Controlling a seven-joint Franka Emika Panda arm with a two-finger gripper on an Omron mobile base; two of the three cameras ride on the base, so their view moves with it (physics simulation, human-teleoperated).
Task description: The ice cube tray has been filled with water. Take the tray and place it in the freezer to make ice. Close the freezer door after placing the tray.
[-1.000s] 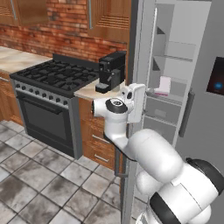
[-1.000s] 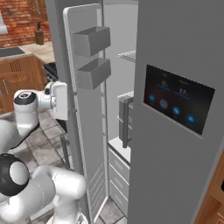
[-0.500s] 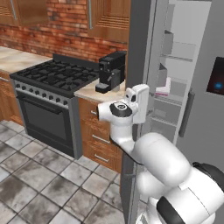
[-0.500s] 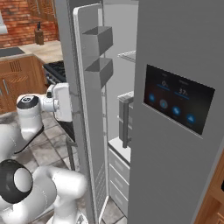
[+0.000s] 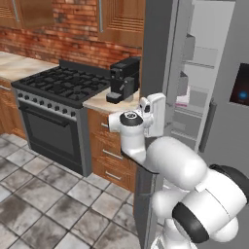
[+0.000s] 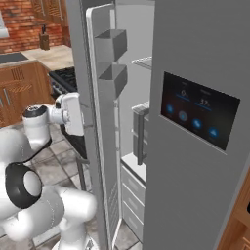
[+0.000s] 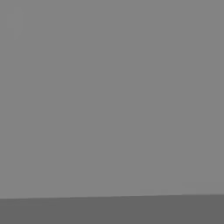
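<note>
Ice cube tray (image 5: 182, 101): pale slab on a shelf inside the freezer (image 6: 195, 73), beside the brick-walled stove (image 5: 58, 87). Freezer door (image 6: 100, 122) ajar. Gripper jaws spread wide.

freezer door (image 6: 100, 146): ajar | bins (image 6: 111, 61): inner face | hand against outer face

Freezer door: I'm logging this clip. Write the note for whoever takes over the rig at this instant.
Gripper: open, holding nothing, set against the outer face of the freezer door; the hand view shows flat grey.
Ice cube tray: lying on a shelf inside the freezer, clear of the hand.
Done: the tray is placed in the freezer.
Left: the door stands partly open, its inner bins facing the shelves. Probably push it on from the outer face until it shuts, then back the arm away.
</note>
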